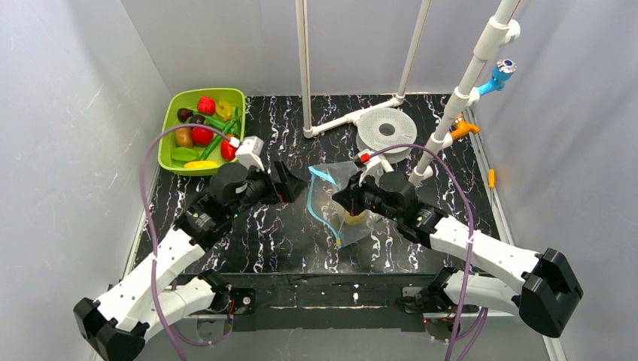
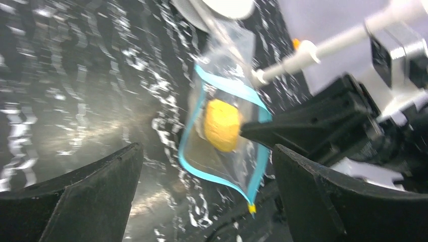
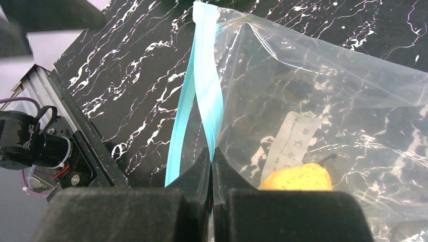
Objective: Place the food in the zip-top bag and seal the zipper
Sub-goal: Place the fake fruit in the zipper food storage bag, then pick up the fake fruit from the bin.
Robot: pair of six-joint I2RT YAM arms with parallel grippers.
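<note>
Right gripper point(image 3: 212, 157): the fingers are pressed together, pinching one lip of the zipper point(image 3: 206, 91) about midway along.
Zipper: unsealed; the two light-blue lips meet at both ends and gape in between, and the left wrist view shows them bowed into an open loop.
Zip-top bag point(image 3: 323, 91): held at its mouth edge by the right gripper, near the middle of the black marbled table point(image 1: 271, 241). The mouth faces the left arm and the body trails back toward the right arm.
Contents: one yellow pear-like piece point(image 3: 298, 177) lies inside, just beside the white label point(image 3: 290, 138).
Left gripper point(image 2: 206, 151): the fingers are spread wide with nothing between them; it points at the bag's mouth from a short way off and touches nothing.
Lime-green tray point(image 1: 171, 105): at the far left corner, well apart from the bag, with several toy foods in it, among them a strawberry point(image 1: 205, 104).
Step in hand: loading looks at least begun, with one piece bagged and the mouth held open. Whether more food is meant to go in cannot be told from here.
Next move calls for: if sealing, the free left fingers need to close over both lips at one end. They would then run along the strip while the right pinch keeps it taut.
Care needed: the gaping lips must be brought into line first, or the track will not lock.
</note>
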